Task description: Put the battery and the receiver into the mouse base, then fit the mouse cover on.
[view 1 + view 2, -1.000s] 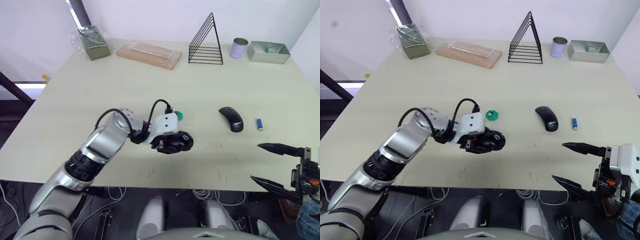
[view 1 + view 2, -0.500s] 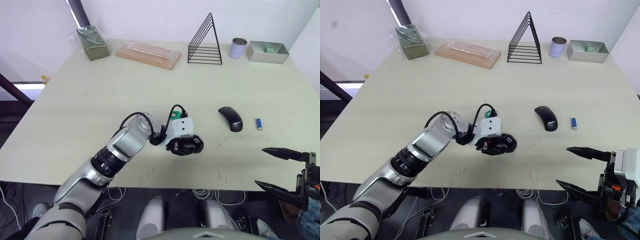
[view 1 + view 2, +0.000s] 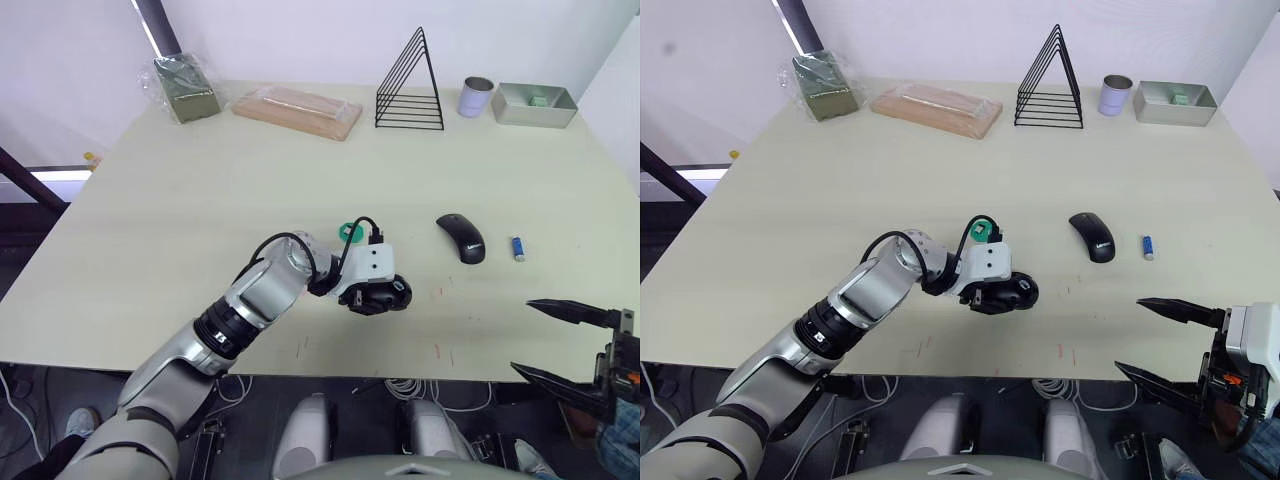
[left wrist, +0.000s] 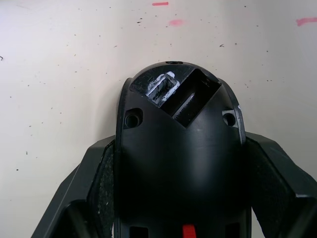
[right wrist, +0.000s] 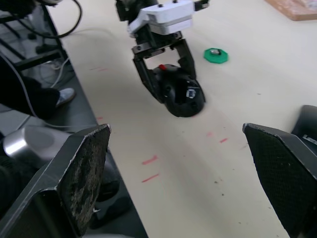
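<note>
Since a second ago the left end effector [image 3: 378,296] has carried the mouse base [image 3: 382,297] rightward along the counter [image 3: 200,190], from beside the green disc [image 3: 349,232] toward the mouse cover [image 3: 462,238]; in the last half second it has barely crept on. The right end effector [image 3: 560,343] has drawn slightly back toward the near right edge, its fingers spread wide and empty.

The left end effector is closed on the mouse base, one finger on each long flank, the base low over or resting on the counter near the front edge. In the left wrist view the base [image 4: 181,148] is a rigid hollow plastic shell, probably light, with smooth curved sides that could slip, so the flank grip looks best. The battery [image 3: 519,248] lies just right of the cover: small, hard, round, likely to roll, best pinched across its middle. I cannot make out the receiver for certain.
</note>
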Available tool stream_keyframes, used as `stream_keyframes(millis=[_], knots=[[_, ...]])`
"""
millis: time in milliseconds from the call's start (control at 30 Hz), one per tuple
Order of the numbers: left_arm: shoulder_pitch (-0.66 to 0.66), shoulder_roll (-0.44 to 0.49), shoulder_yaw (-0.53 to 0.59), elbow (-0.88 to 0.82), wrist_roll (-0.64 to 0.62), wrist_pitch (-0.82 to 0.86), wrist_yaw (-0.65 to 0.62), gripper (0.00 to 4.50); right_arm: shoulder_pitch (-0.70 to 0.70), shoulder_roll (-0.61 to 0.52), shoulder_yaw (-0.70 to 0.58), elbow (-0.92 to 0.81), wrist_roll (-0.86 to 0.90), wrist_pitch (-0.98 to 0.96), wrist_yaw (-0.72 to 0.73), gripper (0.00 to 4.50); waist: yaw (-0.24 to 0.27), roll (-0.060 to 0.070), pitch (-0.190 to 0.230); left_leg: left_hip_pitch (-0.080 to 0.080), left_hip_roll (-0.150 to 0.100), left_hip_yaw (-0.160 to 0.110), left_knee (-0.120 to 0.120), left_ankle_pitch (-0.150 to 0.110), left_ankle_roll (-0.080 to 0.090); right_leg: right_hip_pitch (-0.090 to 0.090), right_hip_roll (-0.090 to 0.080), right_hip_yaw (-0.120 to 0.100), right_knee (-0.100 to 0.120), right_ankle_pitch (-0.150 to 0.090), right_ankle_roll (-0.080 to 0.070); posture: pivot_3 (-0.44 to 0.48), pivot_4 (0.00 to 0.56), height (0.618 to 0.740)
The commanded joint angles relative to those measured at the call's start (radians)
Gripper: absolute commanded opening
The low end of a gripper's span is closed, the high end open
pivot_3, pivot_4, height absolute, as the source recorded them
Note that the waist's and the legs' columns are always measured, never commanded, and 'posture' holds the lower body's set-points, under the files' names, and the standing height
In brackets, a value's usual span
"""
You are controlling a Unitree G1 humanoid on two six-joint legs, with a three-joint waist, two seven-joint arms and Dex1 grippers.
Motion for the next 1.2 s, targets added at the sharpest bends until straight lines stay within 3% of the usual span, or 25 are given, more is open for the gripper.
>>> stream_keyframes(millis=[33, 233, 367, 433, 700, 1033, 1100, 1200], knots=[[0.026, 0.007, -0.015, 0.007, 0.020, 0.013, 0.001, 2.92, -0.039, 0.020, 0.009, 0.006, -0.104, -0.024, -0.117, 4.50, 0.000, 0.000, -0.001, 0.000, 0.000, 0.000, 0.000, 0.000, 0.000, 0.000, 0.000, 0.000, 0.000, 0.000, 0.000, 0.000, 0.150, 0.740], [0.026, 0.006, -0.010, 0.009, 0.023, 0.005, 0.005, 2.92, -0.217, 0.046, 0.128, 0.085, -0.214, 0.046, -0.339, 4.50, -0.002, 0.001, -0.002, 0.000, 0.000, 0.000, 0.000, 0.000, 0.000, 0.000, 0.000, 0.000, 0.000, 0.000, 0.000, 0.000, 0.150, 0.740], [0.025, 0.002, -0.009, 0.012, 0.026, 0.005, 0.005, 2.92, -0.349, 0.040, 0.213, 0.142, -0.368, 0.226, -0.583, 4.50, 0.001, 0.002, -0.004, 0.000, 0.000, 0.001, 0.000, 0.000, 0.000, 0.000, 0.000, 0.001, 0.000, 0.000, 0.000, 0.000, 0.150, 0.740], [0.024, -0.001, -0.008, 0.016, 0.028, 0.004, 0.005, 2.92, -0.447, 0.044, 0.235, 0.191, -0.350, 0.405, -0.665, 4.50, -0.002, 0.003, -0.004, 0.000, 0.000, 0.001, 0.000, 0.000, 0.000, 0.000, 0.000, 0.000, 0.000, 0.000, 0.000, 0.000, 0.150, 0.740], [0.021, -0.010, -0.006, 0.034, 0.035, -0.003, 0.006, 2.92, -0.670, 0.126, 0.271, 0.379, -0.357, 0.507, -0.763, 4.50, 0.000, 0.005, -0.005, 0.000, -0.001, 0.001, 0.000, 0.000, 0.000, 0.000, 0.000, 0.000, 0.001, 0.000, 0.000, 0.000, 0.150, 0.740], [0.025, -0.016, -0.002, 0.038, 0.037, 0.005, 0.013, 2.92, -0.769, 0.226, 0.320, 0.492, -0.407, 0.517, -0.858, 4.50, 0.000, 0.006, -0.006, 0.000, -0.001, 0.001, 0.000, 0.000, 0.000, 0.000, 0.000, 0.001, 0.001, 0.001, 0.001, 0.000, 0.150, 0.740], [0.024, -0.016, -0.002, 0.039, 0.038, 0.006, 0.014, 2.92, -0.773, 0.235, 0.334, 0.502, -0.421, 0.511, -0.868, 3.95, -0.001, 0.006, -0.006, 0.000, -0.001, 0.001, 0.000, 0.000, 0.000, 0.000, 0.000, 0.001, 0.001, 0.001, 0.001, 0.000, 0.150, 0.740], [0.025, -0.016, -0.003, 0.038, 0.038, 0.008, 0.014, 2.92, -0.773, 0.244, 0.348, 0.511, -0.439, 0.499, -0.881, 2.78, -0.001, 0.006, -0.006, 0.000, -0.001, 0.001, 0.000, 0.000, 0.000, 0.000, 0.000, 0.001, 0.001, 0.001, 0.001, 0.000, 0.150, 0.740]])
